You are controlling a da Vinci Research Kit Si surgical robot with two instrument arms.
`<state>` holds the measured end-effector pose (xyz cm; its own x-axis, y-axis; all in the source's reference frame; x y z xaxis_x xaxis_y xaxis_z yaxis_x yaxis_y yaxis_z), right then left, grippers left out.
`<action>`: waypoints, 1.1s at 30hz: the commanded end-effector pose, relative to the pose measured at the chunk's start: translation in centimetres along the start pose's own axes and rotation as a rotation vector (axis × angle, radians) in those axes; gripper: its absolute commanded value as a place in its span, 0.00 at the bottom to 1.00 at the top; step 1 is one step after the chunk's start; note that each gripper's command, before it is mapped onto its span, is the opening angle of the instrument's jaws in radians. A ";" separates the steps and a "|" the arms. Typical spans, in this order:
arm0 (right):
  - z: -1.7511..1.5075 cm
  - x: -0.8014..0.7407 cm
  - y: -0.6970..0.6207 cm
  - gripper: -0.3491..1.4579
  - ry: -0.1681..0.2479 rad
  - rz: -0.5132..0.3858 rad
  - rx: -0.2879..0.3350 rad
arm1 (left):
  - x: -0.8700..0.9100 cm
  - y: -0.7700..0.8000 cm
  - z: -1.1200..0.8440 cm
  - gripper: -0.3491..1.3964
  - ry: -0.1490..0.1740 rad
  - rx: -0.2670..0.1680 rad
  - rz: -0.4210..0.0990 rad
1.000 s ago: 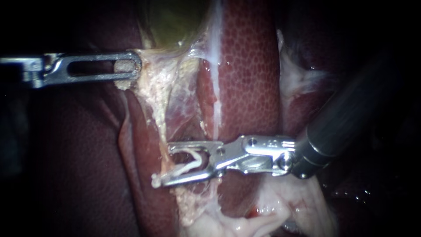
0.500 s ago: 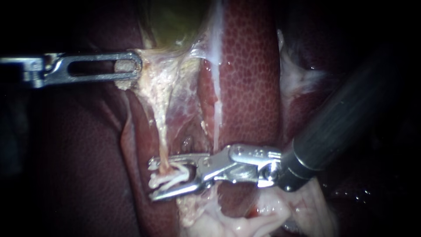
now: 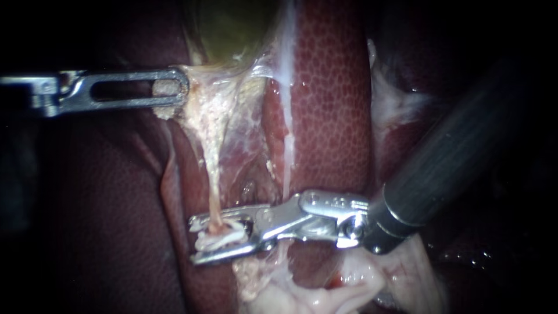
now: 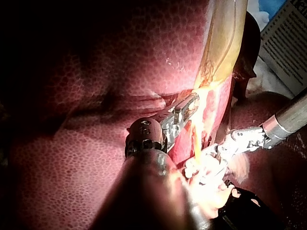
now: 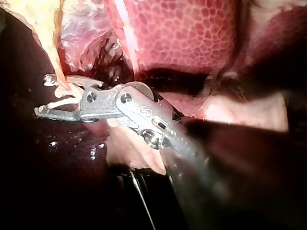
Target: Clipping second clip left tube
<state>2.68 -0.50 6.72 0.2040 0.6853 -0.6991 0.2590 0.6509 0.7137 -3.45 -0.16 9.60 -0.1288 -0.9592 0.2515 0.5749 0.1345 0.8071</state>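
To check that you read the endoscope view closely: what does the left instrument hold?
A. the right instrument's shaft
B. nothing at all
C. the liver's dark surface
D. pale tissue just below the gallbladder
D: the left instrument grips the pale tissue under the greenish gallbladder and it looks stretched; the right instrument is lower down, holding a white clip at the left tube.
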 end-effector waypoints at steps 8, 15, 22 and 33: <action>-0.02 -0.02 0.02 0.06 -0.002 -0.001 0.000 | 0.00 0.00 0.00 0.00 0.000 0.001 0.000; -0.03 -0.02 0.04 0.00 -0.002 -0.001 0.001 | 0.00 0.00 0.00 0.00 0.003 -0.001 0.000; -0.04 -0.07 0.05 0.00 -0.019 0.022 0.004 | 0.00 0.00 0.00 0.00 0.003 -0.001 0.000; -0.05 -0.08 0.04 0.00 -0.022 0.027 0.006 | 0.00 0.00 0.00 0.00 0.003 -0.001 0.000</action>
<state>2.63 -0.52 6.81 0.2323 0.6947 -0.6808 0.2585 0.6307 0.7317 -3.45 -0.16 9.60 -0.1264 -0.9598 0.2506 0.5754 0.1348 0.8067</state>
